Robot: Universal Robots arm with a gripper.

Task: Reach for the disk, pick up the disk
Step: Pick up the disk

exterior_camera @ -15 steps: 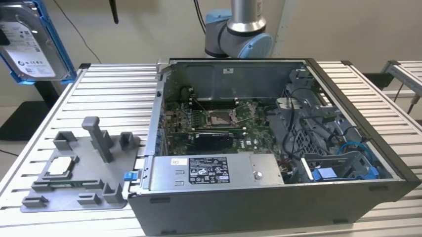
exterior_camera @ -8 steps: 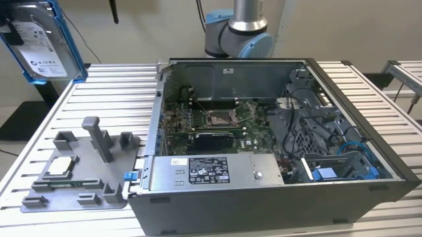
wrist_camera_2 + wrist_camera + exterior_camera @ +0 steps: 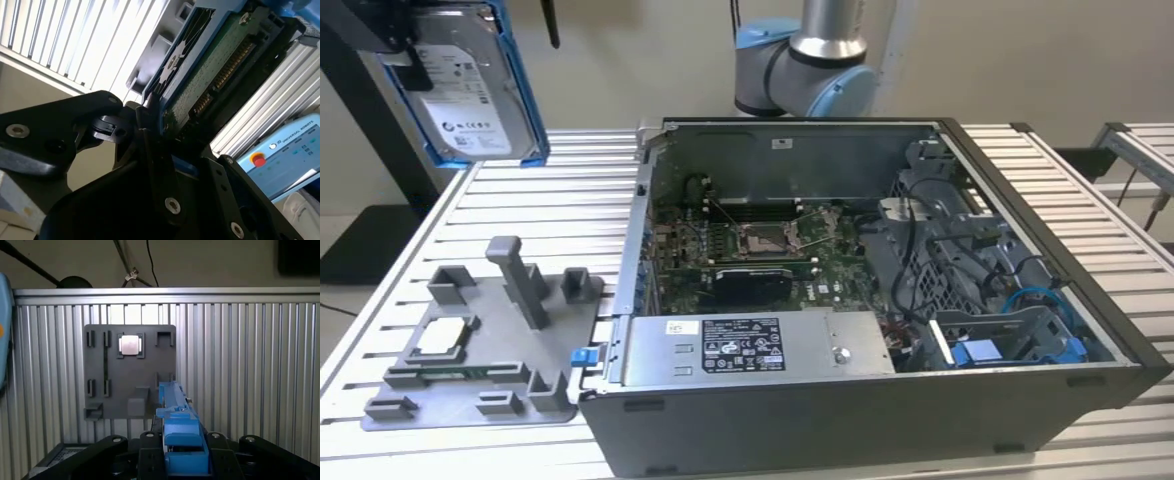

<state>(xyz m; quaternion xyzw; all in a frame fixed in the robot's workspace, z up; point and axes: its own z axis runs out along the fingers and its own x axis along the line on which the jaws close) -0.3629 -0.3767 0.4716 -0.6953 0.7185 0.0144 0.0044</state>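
The disk (image 3: 470, 92), a silver drive with a white label in a bright blue frame, hangs upright in the air above the far corner of the table at the exterior view's left. My gripper (image 3: 411, 60) is shut on its upper end. In the second wrist view the black fingers (image 3: 145, 130) clamp the edge of the disk (image 3: 210, 75), whose green circuit board and connector face the camera. In the first wrist view the disk (image 3: 181, 432) appears edge-on between the sides of my gripper (image 3: 182, 460), high above the grey fixture plate (image 3: 130, 395).
A grey fixture plate (image 3: 467, 385) with a small square silver chip (image 3: 440, 337) lies on the slatted aluminium table (image 3: 560, 200). An open computer case (image 3: 854, 420) fills the middle. The arm's base (image 3: 803, 65) stands behind it. A control pendant (image 3: 285, 155) lies below.
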